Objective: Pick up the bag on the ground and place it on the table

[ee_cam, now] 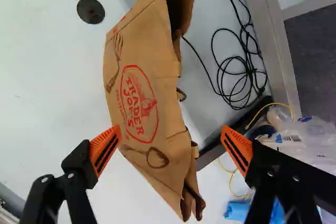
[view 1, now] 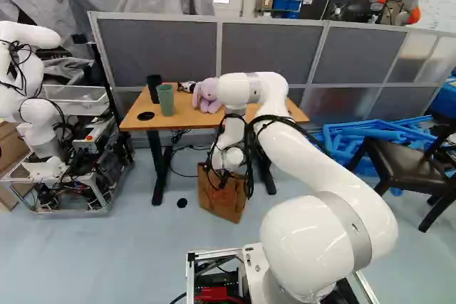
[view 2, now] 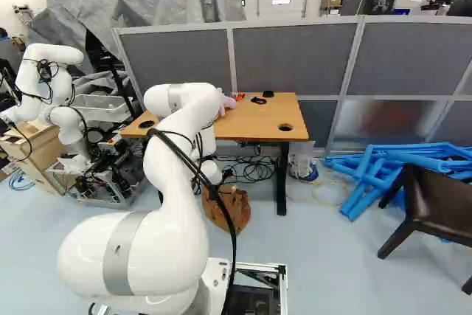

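The gripper (view 1: 226, 174) is partly hidden by the wrist and black cables in the left base view, close above the brown paper bag (view 1: 222, 203). The bag stands on the floor at the front of the wooden table (view 1: 187, 117). From the wrist, the gripper (ee_cam: 170, 134) is open wide, its orange-padded fingers on either side of the lower part of the bag (ee_cam: 139, 74). The bag's mouth edge, with dark gaps in it, faces the coiled cable. No grip on the bag shows.
On the table are a green cup (view 1: 165, 100), a black cup (view 1: 154, 87) and a purple plush toy (view 1: 206, 95). A table leg (view 2: 282, 182) and coiled black cable (ee_cam: 239, 72) lie near the bag. Another robot (view 1: 32, 97) stands left; blue tubes (view 2: 369, 171) and a dark chair (view 2: 435, 201) are right.
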